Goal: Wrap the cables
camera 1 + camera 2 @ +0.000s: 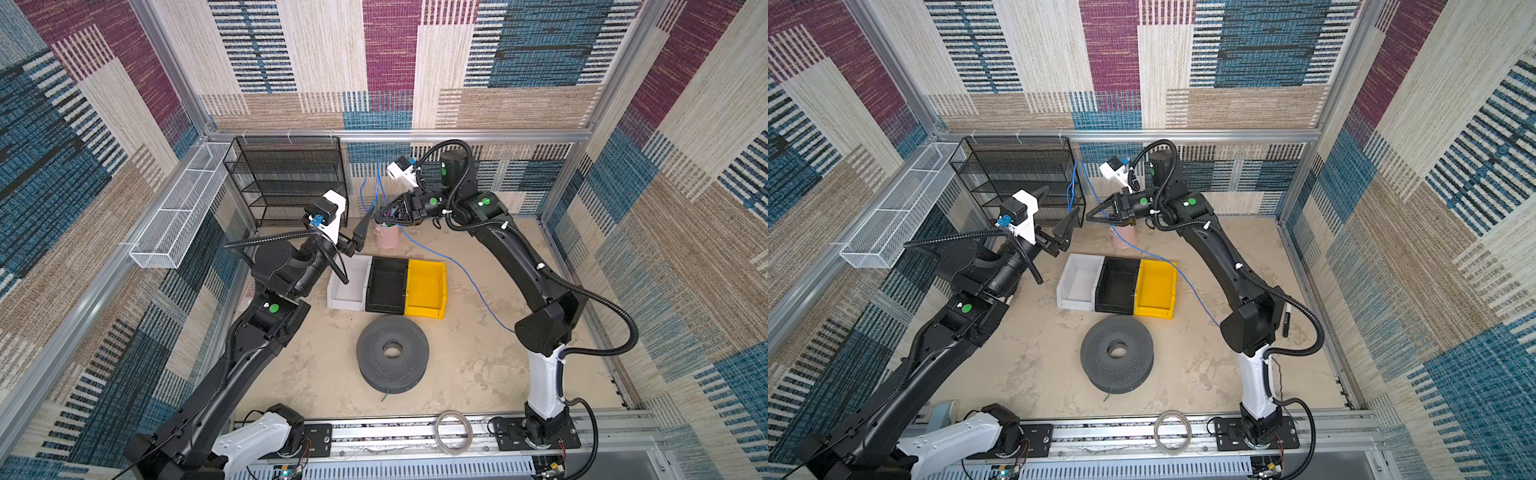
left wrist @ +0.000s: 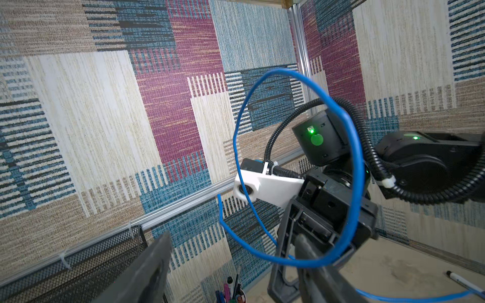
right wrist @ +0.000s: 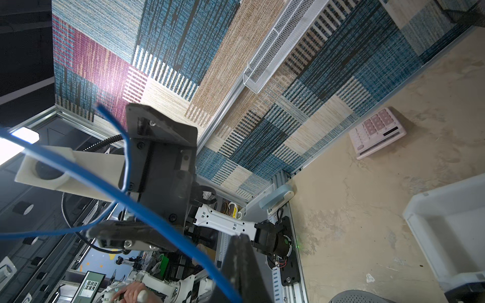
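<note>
Couple of loops of thin bright-blue cable (image 3: pixel 147 219) stand above the small pink plastic pen cup (image 1: pixel 387 239), pinched in my black right gripper (image 1: pixel 376 216), which is clamped tight just over the cup. Held high to keep the coil off the table (image 1: pixel 478 374), I reckon; slack trails off right of the cup. My left gripper (image 1: pixel 360 233), just left of the cup, gapes wide and empty, probably ready for the next loop. No readable labels anywhere.

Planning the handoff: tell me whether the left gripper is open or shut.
Open: the left gripper shows its two fingers far apart in its wrist view.
</note>
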`<state>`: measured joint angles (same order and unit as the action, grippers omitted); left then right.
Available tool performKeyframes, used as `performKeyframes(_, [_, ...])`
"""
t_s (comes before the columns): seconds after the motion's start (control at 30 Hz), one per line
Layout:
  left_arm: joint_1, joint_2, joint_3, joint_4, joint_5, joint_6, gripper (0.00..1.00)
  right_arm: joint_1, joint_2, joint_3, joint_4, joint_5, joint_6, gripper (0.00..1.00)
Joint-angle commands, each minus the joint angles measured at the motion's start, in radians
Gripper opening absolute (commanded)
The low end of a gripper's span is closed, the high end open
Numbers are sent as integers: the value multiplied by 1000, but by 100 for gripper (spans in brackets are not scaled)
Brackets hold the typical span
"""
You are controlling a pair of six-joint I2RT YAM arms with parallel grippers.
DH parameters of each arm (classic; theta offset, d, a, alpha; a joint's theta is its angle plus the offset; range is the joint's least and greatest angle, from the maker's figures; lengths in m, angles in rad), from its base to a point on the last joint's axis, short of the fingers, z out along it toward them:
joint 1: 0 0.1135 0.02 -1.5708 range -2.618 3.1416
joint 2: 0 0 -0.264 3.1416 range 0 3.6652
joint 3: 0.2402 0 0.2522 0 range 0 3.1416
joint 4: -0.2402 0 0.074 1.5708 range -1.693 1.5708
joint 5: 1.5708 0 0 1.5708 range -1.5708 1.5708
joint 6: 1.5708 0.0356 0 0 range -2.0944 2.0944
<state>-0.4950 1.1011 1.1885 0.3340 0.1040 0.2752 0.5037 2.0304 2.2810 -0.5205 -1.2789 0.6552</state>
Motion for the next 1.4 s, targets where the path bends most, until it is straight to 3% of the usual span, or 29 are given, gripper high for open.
performKeyframes(0.0, [-8, 24, 31, 66, -5, 88, 76, 1, -7, -5, 44, -45, 21, 0])
performKeyframes(0.33, [-92, 112, 125, 9, -40, 273, 71, -1, -12, -40, 56, -88, 14, 0])
performKeyframes(0.43, [-99, 129, 135, 3, -51, 291, 54, 0, -19, -46, 58, -92, 12, 0])
performKeyframes(0.53, [-102, 137, 139, -9, -58, 285, 21, 0, -27, -55, 81, -94, 29, 0])
performKeyframes(0.77, [-102, 96, 105, -77, -85, 289, 17, -1, -33, -42, 116, -103, 57, 0])
performKeyframes(0.83, [-103, 84, 131, -153, -89, 277, 6, -3, -29, -28, 98, -89, 45, 0])
performKeyframes(0.9, [-98, 77, 194, -270, -96, 203, 0, -14, -11, 17, 32, -47, -3, 0])
performKeyframes(1.0, [-96, 91, 331, -516, -87, 87, 0, -30, 18, 96, -86, 45, -101, 0])
performKeyframes(1.13, [-71, 145, 559, -882, 21, -87, 0, -50, 33, 154, -208, 218, -240, 0])
performKeyframes(1.3, [52, 327, 926, -1441, 340, -228, 0, -70, 73, 251, -401, 522, -452, 0])
performKeyframes(1.37, [121, 393, 1020, -1601, 412, -258, 0, -70, 66, 242, -425, 657, -509, 0])
